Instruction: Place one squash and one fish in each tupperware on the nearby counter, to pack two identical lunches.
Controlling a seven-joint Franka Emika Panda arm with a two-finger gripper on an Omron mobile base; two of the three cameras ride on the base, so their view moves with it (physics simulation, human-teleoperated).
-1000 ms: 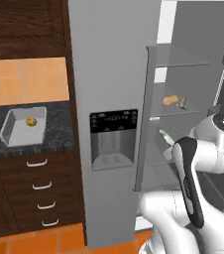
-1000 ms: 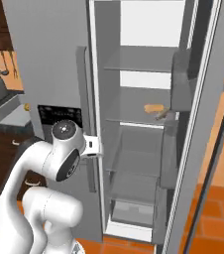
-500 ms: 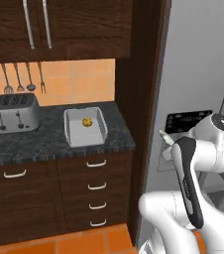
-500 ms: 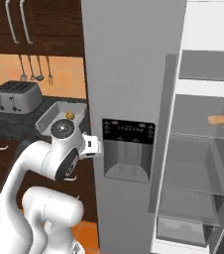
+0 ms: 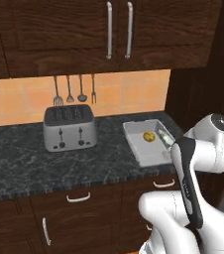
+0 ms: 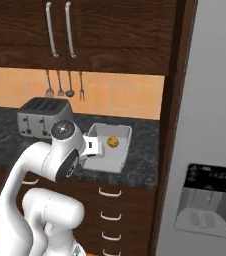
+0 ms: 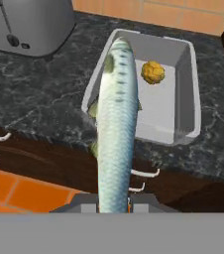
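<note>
Gripping the fish (image 7: pixel 116 124), jaws clamped, above the tupperware (image 7: pixel 186 94).

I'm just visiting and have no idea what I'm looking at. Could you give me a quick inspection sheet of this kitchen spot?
Surface: black speckled counter over dark wood drawers.
Job's things: one tupperware on the counter with one squash inside; a fish held out towards it, not yet in the tray.
Clutter: silver toaster; utensils hanging on the orange tiled wall.
Grippers: gripper shut on the fish.
Cables: nothing seen.
Surroundings: wall cabinets above; grey fridge door with dispenser to the right.
</note>
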